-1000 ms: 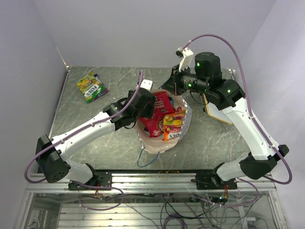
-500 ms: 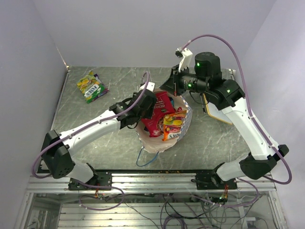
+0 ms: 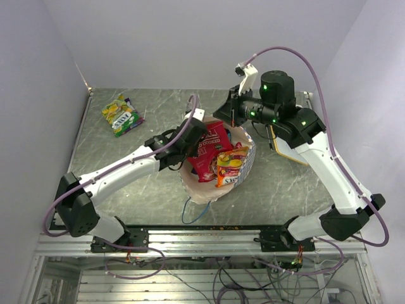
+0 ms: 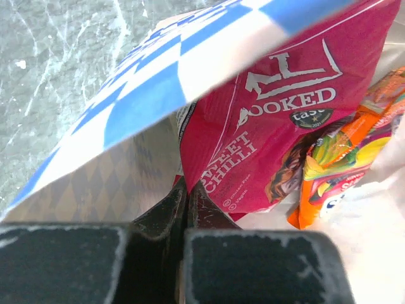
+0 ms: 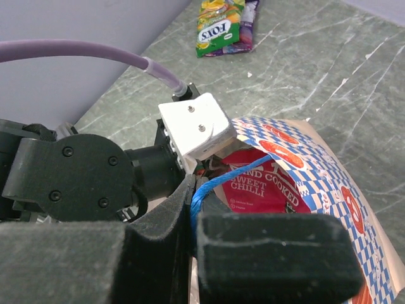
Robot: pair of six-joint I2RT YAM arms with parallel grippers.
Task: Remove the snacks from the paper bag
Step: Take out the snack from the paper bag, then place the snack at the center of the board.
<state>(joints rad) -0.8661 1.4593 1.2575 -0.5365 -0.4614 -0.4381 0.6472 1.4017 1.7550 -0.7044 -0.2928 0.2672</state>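
Left arm point(image 3: 114, 174) reaches long and low from its base into the paper bag point(image 3: 248, 158) sitting mid-bench. The left claw point(image 4: 187, 190) is clenched on the left edge of the red packet point(image 4: 272, 120), with an orange packet point(image 4: 335, 145) just beside it inside the bag. Right arm point(image 3: 329, 164) arches up high and comes over the bag's far rim, right claw point(image 5: 192, 212) pinching the blue string handle point(image 5: 218, 182). Open bench point(image 3: 285, 190) on both sides of the bag, and a yellow-green packet point(image 3: 121, 114) lies well apart near the far left edge
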